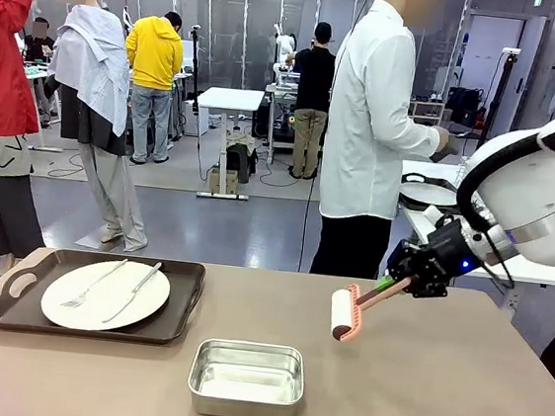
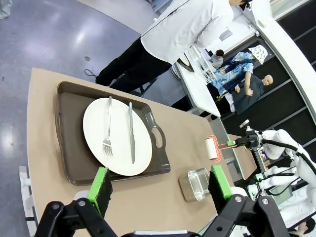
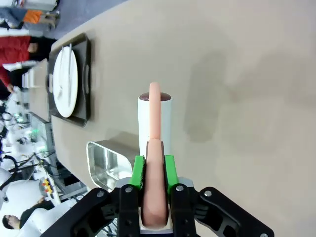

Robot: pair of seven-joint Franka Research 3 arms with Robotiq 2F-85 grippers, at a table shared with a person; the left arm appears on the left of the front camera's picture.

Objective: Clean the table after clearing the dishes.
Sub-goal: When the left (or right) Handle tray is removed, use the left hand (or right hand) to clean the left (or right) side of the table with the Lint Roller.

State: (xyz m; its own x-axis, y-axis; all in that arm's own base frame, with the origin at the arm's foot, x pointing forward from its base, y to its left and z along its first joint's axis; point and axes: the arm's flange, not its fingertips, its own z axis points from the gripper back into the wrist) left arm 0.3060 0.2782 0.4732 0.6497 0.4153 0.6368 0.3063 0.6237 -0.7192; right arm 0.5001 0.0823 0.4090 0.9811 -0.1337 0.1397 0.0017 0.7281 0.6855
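Closest to us, our left gripper (image 2: 160,181) hangs above the table (image 1: 436,404) with its green pads (image 2: 100,184) spread wide and nothing between them. Below it on the taupe top, near the front edge and about mid-table, sits a small steel pan (image 1: 246,377). A little further back on our left lies a dark brown tray (image 1: 184,300) holding one white plate (image 1: 104,299), with a fork (image 1: 91,285) and a knife (image 1: 138,291) lying side by side on it, the fork to the left. On our right, level with the tray, our right gripper (image 1: 404,276) is clamped tight on the pink handle of a lint roller (image 1: 343,314), whose white roll points toward mid-table and seems to be held just off the surface. Beyond the far edge stands a person in a white shirt (image 1: 370,128), turned toward a white table (image 1: 440,173) behind.
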